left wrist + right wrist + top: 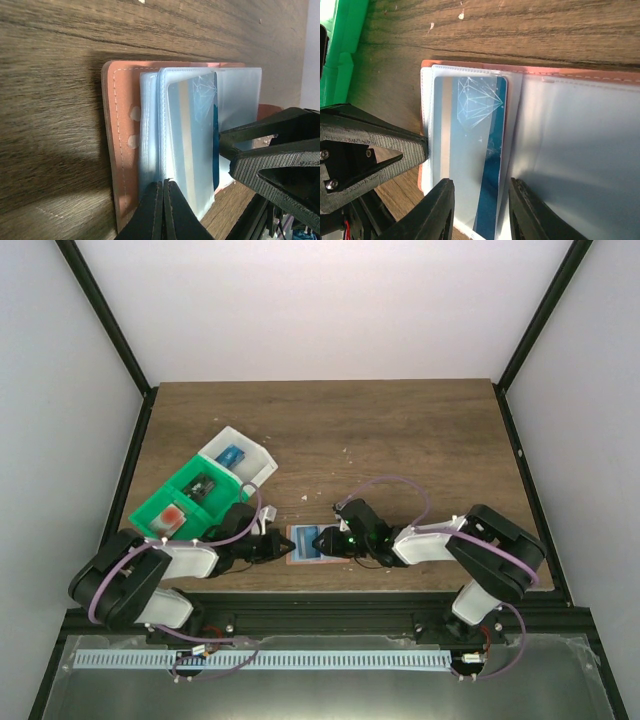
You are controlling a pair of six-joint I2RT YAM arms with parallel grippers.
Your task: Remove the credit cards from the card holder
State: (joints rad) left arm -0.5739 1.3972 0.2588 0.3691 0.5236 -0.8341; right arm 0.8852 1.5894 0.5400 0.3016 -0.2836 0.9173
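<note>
The card holder (305, 545), laid open on the table (400, 430), is flanked by the left gripper (163, 187), pressed together at its edge, and the right gripper (480, 210), spread astride a sleeved blue card (470, 150). A reddish card (175, 515) is held in the green tray (150, 508), a blue item (233, 455) in the white tray (262, 462).

I'm seeing the card holder (308, 544) lying open and flat near the table's (400, 430) front edge, salmon border showing, with a blue card (470, 150) sitting inside its clear sleeve.

Lab robot cell, white walls (330, 300), wooden table (400, 430)
</note>
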